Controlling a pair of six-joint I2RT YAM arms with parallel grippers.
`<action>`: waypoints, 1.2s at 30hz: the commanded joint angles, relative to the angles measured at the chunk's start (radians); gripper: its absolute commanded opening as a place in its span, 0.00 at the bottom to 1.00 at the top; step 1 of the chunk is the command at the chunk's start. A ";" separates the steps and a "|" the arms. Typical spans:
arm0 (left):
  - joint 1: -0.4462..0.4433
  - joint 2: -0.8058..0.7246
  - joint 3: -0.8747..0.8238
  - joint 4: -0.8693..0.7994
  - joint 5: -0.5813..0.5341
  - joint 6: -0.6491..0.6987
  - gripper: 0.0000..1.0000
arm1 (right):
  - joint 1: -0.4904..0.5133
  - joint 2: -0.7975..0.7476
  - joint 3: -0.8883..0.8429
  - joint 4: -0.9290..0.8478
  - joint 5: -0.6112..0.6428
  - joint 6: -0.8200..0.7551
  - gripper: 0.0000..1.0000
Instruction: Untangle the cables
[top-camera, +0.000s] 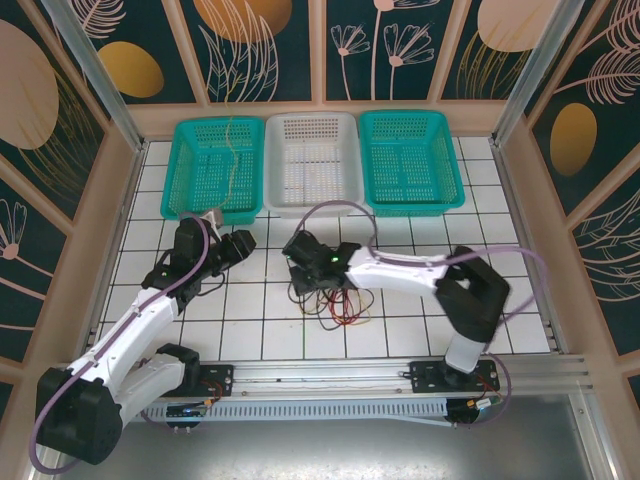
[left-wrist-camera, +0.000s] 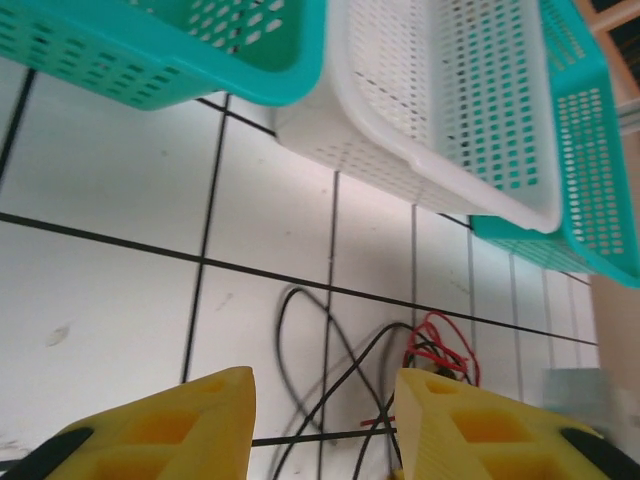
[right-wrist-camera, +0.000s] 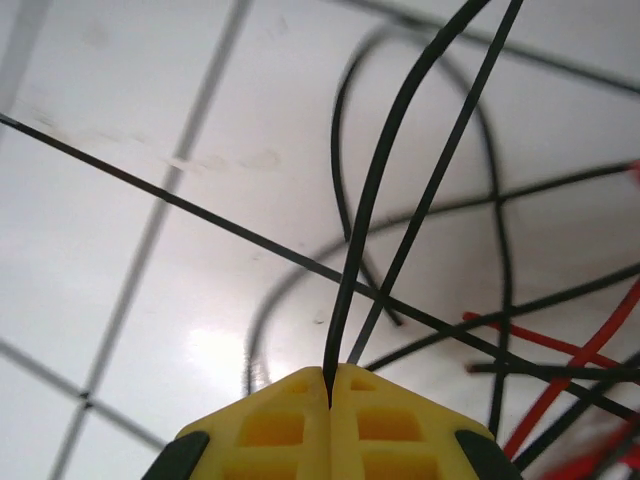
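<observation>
Fingers (right-wrist-camera: 270, 425) of the right gripper (right-wrist-camera: 330, 378) squeeze one black cable (right-wrist-camera: 385, 170) near the white basket (top-camera: 312, 200), left gripper (left-wrist-camera: 325, 400) spread apart, so a slow pull should come next.

Two arms, same build.
- Left arm (top-camera: 140, 325), right arm (top-camera: 400, 272): white shell links, black joint housings, black bases.
- Thick purple cable along each: left one (top-camera: 36, 430), right one (top-camera: 530, 262).
- Left end effector (top-camera: 238, 247) (left-wrist-camera: 325, 395): black body, yellow fingers (left-wrist-camera: 170, 430) moulded with hollow pockets, black trim at the outer corners.
- Right end effector (top-camera: 300, 262) (right-wrist-camera: 330, 375): same yellow pocketed fingers (right-wrist-camera: 270, 425), black shoulders.
- Small green light (top-camera: 333, 259) on the right arm near the wrist.
</observation>
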 joint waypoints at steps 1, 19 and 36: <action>-0.004 0.006 -0.007 0.094 0.077 -0.030 0.42 | -0.010 -0.153 -0.058 0.119 -0.018 0.020 0.00; -0.011 -0.054 -0.002 0.517 0.327 -0.095 0.61 | -0.133 -0.494 -0.032 0.378 -0.203 0.057 0.00; -0.035 0.079 0.102 0.631 0.371 -0.026 0.84 | -0.156 -0.548 0.087 0.484 -0.254 0.045 0.00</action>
